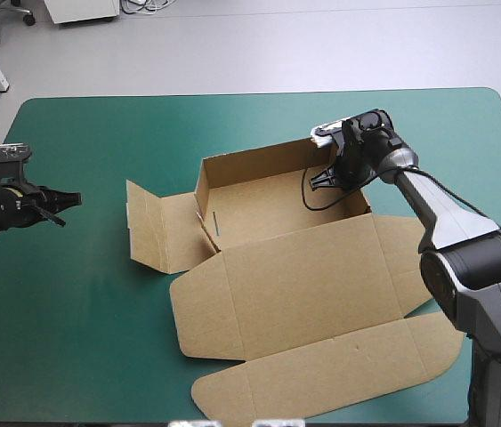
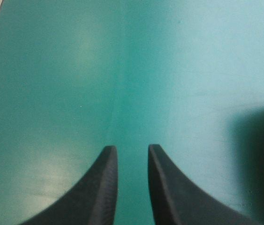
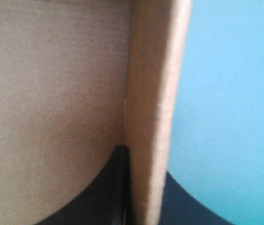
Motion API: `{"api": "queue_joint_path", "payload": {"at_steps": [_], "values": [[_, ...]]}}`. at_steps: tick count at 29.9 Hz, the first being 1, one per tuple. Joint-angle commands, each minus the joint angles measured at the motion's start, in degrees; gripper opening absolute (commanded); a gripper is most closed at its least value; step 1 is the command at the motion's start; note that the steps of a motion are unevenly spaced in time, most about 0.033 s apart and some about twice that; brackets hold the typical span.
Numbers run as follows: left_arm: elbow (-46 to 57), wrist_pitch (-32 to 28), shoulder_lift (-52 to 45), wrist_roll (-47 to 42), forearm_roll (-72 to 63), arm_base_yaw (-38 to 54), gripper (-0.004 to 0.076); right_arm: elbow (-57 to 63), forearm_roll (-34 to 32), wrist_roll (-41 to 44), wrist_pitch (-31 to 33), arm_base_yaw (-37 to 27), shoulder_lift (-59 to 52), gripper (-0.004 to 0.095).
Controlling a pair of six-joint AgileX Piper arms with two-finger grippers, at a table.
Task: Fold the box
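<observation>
Box (image 1: 294, 276) sits mid-worktop (image 1: 81, 338), back wall up, lid flat toward 6 o'clock. Right end effector (image 1: 324, 178) is clamped on the right wall (image 3: 153, 93) at the tray's 2 o'clock corner. Best to hold that wall upright, then tuck it inward. Left end effector (image 2: 132, 151), at 9 o'clock, is slightly apart and empty.

brown box (image 1: 303, 267), teal-green cover (image 1: 99, 338), black fingers (image 2: 99, 187)

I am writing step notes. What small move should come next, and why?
Probably bring the left claw toward the flap at the left side of the box, to lift it. The right claw is shut on a raised wall, while that flap stands only partly up and the left claw hangs open, apart from the board.
</observation>
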Motion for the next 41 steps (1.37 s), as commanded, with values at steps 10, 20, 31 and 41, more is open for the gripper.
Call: {"api": "queue_joint_path", "payload": {"at_steps": [10, 20, 31, 41], "values": [[-1.6, -2.6, -1.6, 1.1, -1.9, 0.0, 0.0167, -1.3, -1.2, 1.7, 0.0, -1.9, -4.7, -0.0017], [-1.6, -2.6, -1.6, 3.9, -3.5, 0.0, 0.0167, -1.3, 8.3, -1.2, -0.3, -8.4, -9.7, -0.0017], [-1.6, -4.6, -0.2, 4.0, -3.1, 0.1, 0.0167, -1.4, 17.3, -5.8, -1.4, -15.7, -16.7, -0.0017], [-1.6, -6.2, 5.8, 5.0, -9.4, 0.1, 0.0167, -4.1, 31.8, -11.3, -1.3, -23.1, -22.8, -0.0017]]}}
